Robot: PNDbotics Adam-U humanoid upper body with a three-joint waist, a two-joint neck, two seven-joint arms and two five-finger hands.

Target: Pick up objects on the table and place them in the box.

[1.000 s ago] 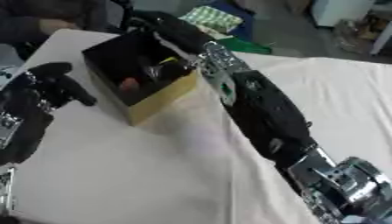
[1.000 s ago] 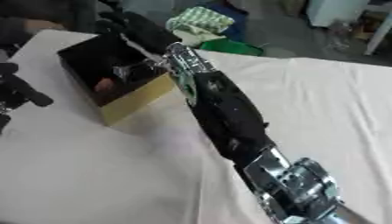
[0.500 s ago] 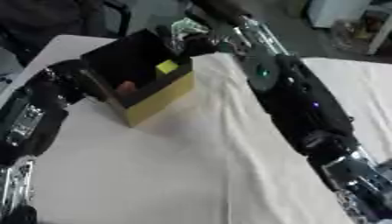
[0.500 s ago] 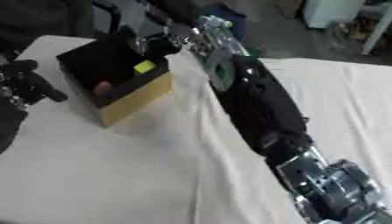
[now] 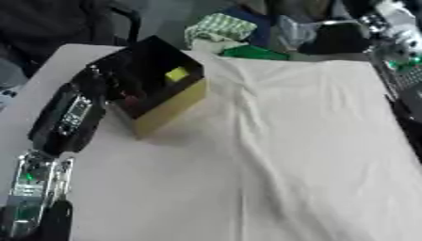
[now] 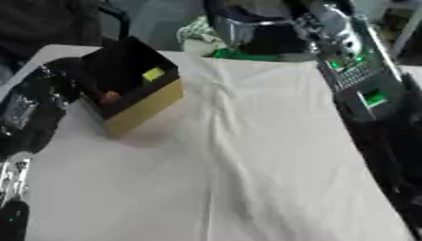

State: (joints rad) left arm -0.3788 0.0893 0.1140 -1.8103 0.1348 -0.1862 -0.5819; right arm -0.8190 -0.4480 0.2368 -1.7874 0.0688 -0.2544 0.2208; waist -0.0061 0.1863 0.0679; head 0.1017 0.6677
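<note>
The box (image 5: 157,96), black inside with yellowish outer walls, sits toward the far left of the white-draped worktop (image 5: 272,164), and everything else is best placed from it. Inside it lie a small yellow block (image 5: 176,74) near the front wall and a reddish thing (image 6: 109,96) nearer the left wall; both look small and light, likely rigid enough to be pinched from above across their sides, though the reddish one is too indistinct to judge its surface. The left arm (image 5: 62,122) runs up along the box's left side, and the left hand (image 5: 99,80) sits against the box's left rim; whether its fingers are curled or straight cannot be made out. The right arm (image 6: 354,70) stands well to the right of the box, beyond the cloth's edge, and its fingers are out of view. No loose object shows on the cloth around the box, so the picking appears largely done.
</note>
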